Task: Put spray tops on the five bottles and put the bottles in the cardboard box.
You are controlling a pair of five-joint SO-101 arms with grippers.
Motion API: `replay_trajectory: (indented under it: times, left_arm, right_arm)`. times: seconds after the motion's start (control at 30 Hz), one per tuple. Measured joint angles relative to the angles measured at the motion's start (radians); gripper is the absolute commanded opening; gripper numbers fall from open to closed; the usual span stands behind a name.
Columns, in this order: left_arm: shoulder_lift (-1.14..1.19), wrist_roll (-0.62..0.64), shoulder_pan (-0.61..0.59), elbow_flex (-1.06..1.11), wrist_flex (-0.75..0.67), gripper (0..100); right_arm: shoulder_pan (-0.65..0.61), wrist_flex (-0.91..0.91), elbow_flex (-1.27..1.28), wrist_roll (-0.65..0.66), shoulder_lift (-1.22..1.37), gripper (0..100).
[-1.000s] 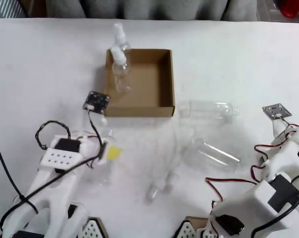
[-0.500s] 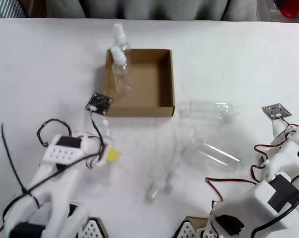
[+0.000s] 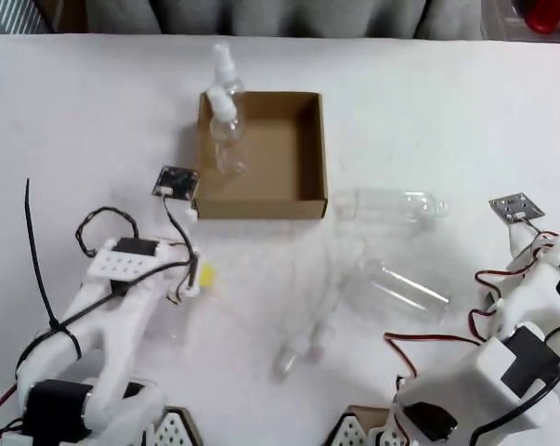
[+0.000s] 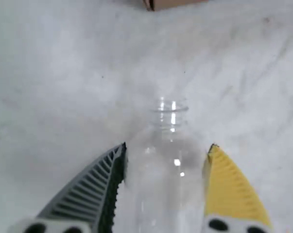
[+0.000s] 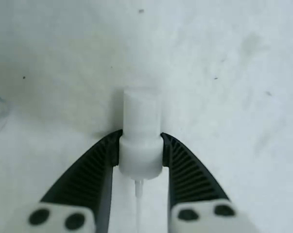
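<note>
Left tool (image 4: 168, 146) has shifted slightly left and farther out since a second ago. It is clamped on a clear uncapped plastic bottle (image 4: 169, 170) on the white table (image 3: 94, 111), near-left of the brown cardboard box (image 3: 261, 208). Right tool (image 5: 140, 134), at near right, pinches a white spray top (image 5: 141, 121). Two capped clear bottles sit at the box's far-left corner. Two uncapped clear bottles (image 3: 391, 206) (image 3: 396, 283) lie right of the box.

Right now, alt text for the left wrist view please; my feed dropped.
A clear, uncapped bottle sits clamped between the left gripper's grey and yellow fingers, its open neck pointing away from the camera. Beyond it lie the white table and a corner of the cardboard box.
</note>
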Motion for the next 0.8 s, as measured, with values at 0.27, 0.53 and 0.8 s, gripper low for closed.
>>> replay_trajectory:
  times: [0.27,0.53,0.8]
  left_arm:
    - [0.000,0.000,0.002,0.000,-0.008,3]
    - [0.000,-0.049,0.002,0.000,-0.011,3]
    - [0.000,-0.087,0.002,0.000,-0.011,3]
  right_arm:
    - [0.002,0.000,0.000,0.000,0.000,1.9]
    - [0.002,0.000,0.000,0.049,0.000,26.6]
    - [0.002,0.000,0.000,0.104,-0.002,28.2]
